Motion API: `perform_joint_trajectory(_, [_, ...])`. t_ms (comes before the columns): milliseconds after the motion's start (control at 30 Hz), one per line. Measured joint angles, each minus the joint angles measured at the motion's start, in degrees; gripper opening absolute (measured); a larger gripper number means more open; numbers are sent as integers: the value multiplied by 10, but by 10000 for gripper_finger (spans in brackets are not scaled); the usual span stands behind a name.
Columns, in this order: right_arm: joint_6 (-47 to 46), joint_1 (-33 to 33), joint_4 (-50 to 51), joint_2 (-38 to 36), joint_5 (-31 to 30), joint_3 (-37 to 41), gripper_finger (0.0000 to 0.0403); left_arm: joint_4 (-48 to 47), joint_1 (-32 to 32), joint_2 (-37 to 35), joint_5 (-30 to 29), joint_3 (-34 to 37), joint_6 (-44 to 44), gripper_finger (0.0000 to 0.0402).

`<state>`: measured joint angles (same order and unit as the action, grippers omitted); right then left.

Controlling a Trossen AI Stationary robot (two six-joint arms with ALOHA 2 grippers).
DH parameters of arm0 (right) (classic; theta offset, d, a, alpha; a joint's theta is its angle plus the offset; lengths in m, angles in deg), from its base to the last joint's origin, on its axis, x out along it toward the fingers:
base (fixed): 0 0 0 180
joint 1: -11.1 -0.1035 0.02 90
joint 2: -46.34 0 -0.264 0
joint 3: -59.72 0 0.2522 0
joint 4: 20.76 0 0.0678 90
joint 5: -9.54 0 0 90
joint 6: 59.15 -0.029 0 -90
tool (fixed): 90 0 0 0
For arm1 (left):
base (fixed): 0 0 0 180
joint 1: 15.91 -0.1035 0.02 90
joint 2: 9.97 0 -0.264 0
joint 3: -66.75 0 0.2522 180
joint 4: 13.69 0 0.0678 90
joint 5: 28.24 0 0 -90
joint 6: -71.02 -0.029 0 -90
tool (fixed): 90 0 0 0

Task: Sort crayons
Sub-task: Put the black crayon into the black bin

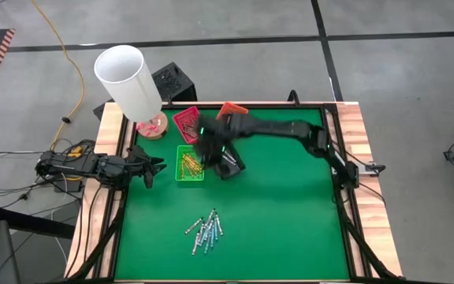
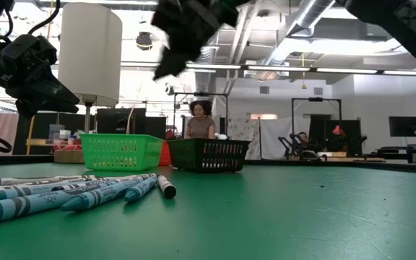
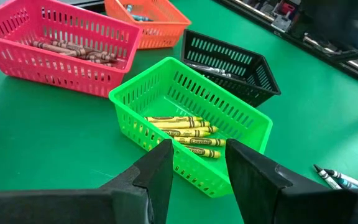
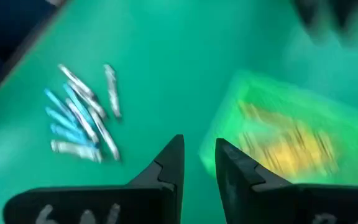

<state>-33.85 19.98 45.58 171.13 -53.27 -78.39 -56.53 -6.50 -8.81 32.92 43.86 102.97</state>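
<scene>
Right hand (image 4: 197, 158) above green tray (image 1: 189, 164), fingers slightly apart, holding nothing. Left hand (image 3: 197, 165) at bench's left edge, fingers parted, empty. Yellow crayons (image 3: 188, 134) in green tray; blue and grey crayons (image 1: 205, 230) loose on bench (image 1: 290, 213).

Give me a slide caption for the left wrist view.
Left hand, fingers apart and empty, faces the green slotted plastic tray of yellow crayons, beside pink, orange and black trays.

We are seeing four slotted plastic trays, green (image 3: 185, 118), pink-red (image 3: 55, 50), orange (image 3: 145, 18) and black (image 3: 229, 65), sitting on the green counter (image 1: 282, 221) beside a white cylindrical lamp (image 1: 128, 79).
</scene>
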Motion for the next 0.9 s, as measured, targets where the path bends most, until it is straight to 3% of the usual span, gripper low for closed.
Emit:
perform_joint_trajectory(233, [17, -128, -109, 14, -26, -2, 88, 0, 0, 0, 1, 0, 0, 137])
perform_joint_trajectory(433, [14, -201, -217, 47, -172, 0, 87, 0, 0, 0, 0, 0, 0, 137])
perform_joint_trajectory(633, [-13, -235, -284, 87, -263, -1, 86, 0, 0, 0, 0, 0, 0, 137])
perform_joint_trajectory(900, [-82, -241, -242, 106, -275, 0, 86, 0, 0, 0, 0, 0, 0, 137])
